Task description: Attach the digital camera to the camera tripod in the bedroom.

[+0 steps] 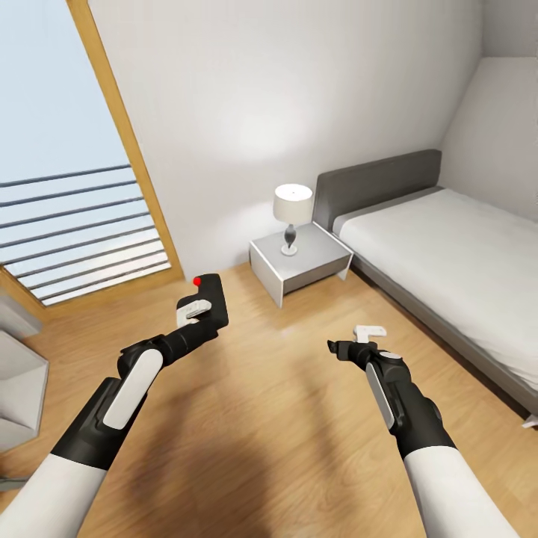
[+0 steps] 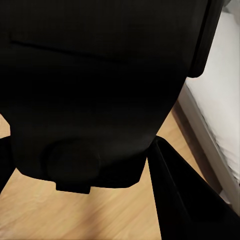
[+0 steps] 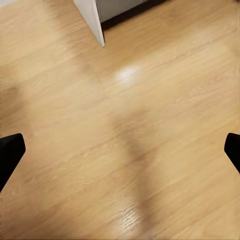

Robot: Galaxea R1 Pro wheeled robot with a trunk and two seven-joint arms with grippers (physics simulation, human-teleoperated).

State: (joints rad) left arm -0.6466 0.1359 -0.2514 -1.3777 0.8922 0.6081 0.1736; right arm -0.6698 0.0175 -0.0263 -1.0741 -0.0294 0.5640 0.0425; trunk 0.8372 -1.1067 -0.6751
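Observation:
The digital camera (image 1: 210, 299), a dark boxy body with a red button on top, is held up over the wood floor at left of centre in the head view. My left gripper (image 1: 200, 312) is shut on it. In the left wrist view the camera's black body (image 2: 100, 85) blocks most of the picture, with a dark finger (image 2: 180, 200) beside it. My right gripper (image 1: 351, 345) hangs open over bare floor, its fingertips (image 3: 10, 155) far apart in the right wrist view. The camera tripod is out of view.
A white nightstand (image 1: 299, 265) with a table lamp (image 1: 292, 213) stands against the wall ahead. The grey bed (image 1: 448, 261) runs along the right. A large window with a wooden frame (image 1: 123, 134) is at the left. A grey unit (image 1: 19, 388) sits at the far left.

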